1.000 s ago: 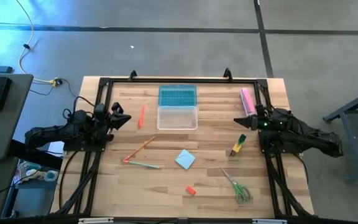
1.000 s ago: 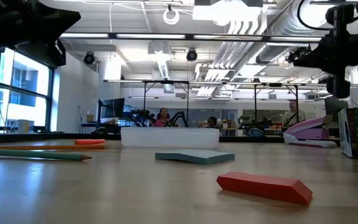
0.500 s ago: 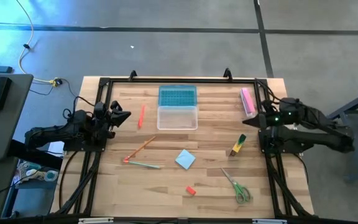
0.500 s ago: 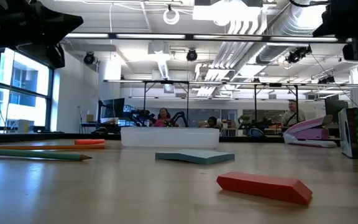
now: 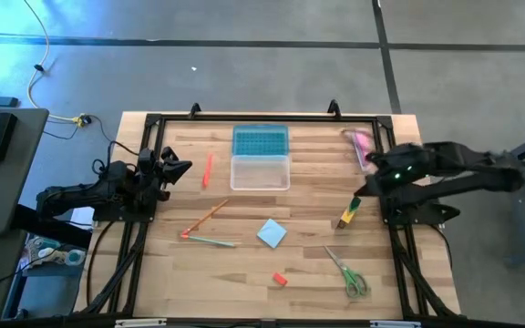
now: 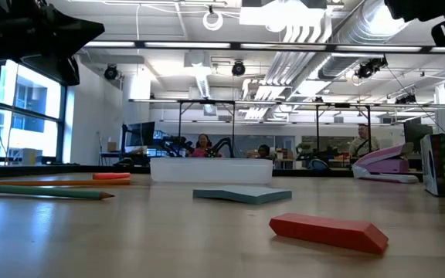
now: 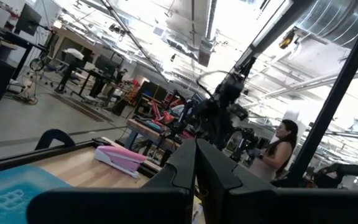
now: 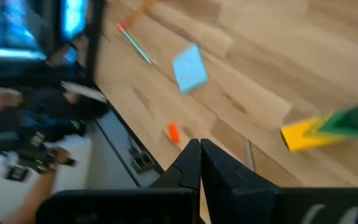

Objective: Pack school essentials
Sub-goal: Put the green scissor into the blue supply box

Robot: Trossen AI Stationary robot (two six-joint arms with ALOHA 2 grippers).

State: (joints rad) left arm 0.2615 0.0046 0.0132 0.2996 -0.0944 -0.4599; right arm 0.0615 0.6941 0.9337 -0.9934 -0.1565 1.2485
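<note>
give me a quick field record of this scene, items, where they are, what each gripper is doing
container: clear box mid-back of table, blue lid behind it, nothing packed in it
pen: orange-red pen left of the box
pencils: two pencils crossing, front-left
notepad: light-blue notepad centre
eraser: red eraser front centre
crayons: yellow-green crayon box right
scissors: green-handled scissors front-right
stapler: pink, back-right
left gripper: shut, empty, left edge
right gripper: shut, empty, raised near crayon box

Table: I see pale wooden planked table top (image 5: 199,273), smooth, faint sheen.
Box: clear plastic rectangular box (image 5: 260,172), glossy.
Eraser: small red block eraser (image 6: 329,231), matt.
</note>
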